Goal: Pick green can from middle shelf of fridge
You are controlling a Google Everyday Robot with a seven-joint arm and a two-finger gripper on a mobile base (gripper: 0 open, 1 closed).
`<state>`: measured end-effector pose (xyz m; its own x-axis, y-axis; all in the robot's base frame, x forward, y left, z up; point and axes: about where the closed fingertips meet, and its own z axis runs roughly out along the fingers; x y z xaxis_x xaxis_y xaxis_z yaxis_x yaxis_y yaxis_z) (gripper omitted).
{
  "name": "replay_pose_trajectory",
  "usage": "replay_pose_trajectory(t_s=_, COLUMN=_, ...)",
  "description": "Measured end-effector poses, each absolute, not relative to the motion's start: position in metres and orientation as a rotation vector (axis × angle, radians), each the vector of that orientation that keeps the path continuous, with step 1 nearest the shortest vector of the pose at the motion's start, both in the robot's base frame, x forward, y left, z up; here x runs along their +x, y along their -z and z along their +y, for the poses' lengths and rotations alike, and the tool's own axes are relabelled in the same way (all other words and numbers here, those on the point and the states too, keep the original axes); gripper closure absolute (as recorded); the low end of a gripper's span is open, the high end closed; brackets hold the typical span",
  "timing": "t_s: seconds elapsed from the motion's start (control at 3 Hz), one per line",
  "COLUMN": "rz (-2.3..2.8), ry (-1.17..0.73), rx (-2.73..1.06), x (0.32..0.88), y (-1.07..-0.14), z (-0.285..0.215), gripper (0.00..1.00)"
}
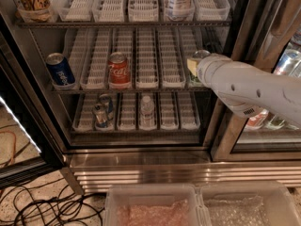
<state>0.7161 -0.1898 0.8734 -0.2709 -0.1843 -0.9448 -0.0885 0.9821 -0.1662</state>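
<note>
The fridge point(141, 147) stands open in front of me. Its middle shelf point(146, 86) holds white slotted lane trays. At the shelf's right end stands the green can point(201, 55); only its silver top rim and a sliver of its side show behind my arm. My gripper point(193, 66) is at the end of the white arm point(249, 86), which reaches in from the right. The gripper sits right at the can's left front, at the shelf's front edge. Whether it touches the can is hidden.
On the middle shelf are a blue can point(60, 70) at the left and a red cola can point(118, 69). The lower shelf has small cans point(101, 111) and a bottle point(147, 109). The door frame point(225, 126) is to the right. Clear bins point(155, 204) and cables point(42, 206) are below.
</note>
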Motion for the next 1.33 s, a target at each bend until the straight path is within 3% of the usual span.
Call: replay_pose_trajectory(t_s=1.33, rz=1.865, ry=-0.056, rx=0.020, x=0.686, y=-0.915, z=-0.188, gripper=1.00)
